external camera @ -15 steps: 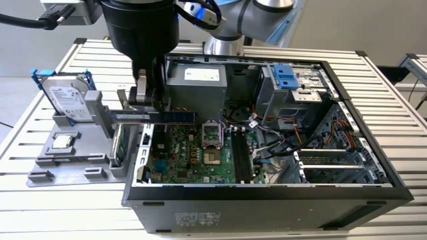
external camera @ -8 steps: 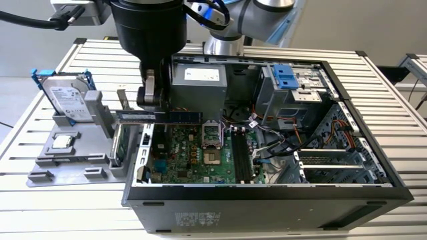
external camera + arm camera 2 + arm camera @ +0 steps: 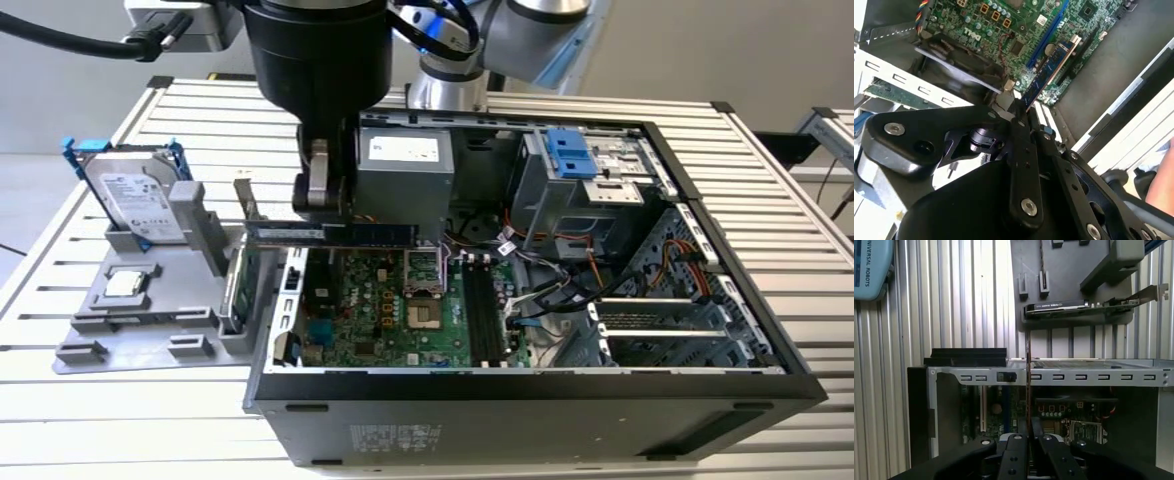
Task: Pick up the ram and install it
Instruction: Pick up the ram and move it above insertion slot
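The hand point(image 3: 320, 210) grips the ram point(image 3: 367, 233) tight in the air over the computer case point(image 3: 534, 398), near the wall by the gray tray point(image 3: 134, 330), and a tilt could bang it there.

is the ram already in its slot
No, the hand holds the ram in the air above the motherboard, not seated in any slot.

Long thin ram point(image 3: 374, 233), level, above the case wall point(image 3: 267, 300).

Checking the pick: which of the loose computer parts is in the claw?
The ram, the narrow stick the claw holds over the open case; the hard drive and tall card stand in the grey holder.
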Robot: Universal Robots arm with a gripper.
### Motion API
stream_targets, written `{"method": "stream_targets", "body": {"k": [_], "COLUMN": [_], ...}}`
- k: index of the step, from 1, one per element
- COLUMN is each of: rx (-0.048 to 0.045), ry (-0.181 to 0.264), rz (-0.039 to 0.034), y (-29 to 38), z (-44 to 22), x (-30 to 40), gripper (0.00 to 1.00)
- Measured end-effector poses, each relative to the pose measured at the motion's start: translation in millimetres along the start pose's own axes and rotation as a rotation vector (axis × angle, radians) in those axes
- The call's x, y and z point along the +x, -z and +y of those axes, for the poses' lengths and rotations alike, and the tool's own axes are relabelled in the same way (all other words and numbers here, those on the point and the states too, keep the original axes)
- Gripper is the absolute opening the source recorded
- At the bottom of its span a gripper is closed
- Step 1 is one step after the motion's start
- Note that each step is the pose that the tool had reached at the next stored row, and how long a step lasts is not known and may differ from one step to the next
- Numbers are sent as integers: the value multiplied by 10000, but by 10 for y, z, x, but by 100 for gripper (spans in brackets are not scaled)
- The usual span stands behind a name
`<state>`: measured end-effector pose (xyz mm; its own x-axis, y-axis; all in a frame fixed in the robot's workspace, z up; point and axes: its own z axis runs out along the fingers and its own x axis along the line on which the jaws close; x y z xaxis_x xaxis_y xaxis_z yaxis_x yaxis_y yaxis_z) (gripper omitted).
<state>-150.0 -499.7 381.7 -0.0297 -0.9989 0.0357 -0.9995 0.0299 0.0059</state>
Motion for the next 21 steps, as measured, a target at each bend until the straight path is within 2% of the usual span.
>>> {"method": "stream_targets", "body": {"k": [21], "rx": [0], "ry": [0], "rz": [0], "y": [1], "z": [-229], "x": [-7], "gripper": [0]}}
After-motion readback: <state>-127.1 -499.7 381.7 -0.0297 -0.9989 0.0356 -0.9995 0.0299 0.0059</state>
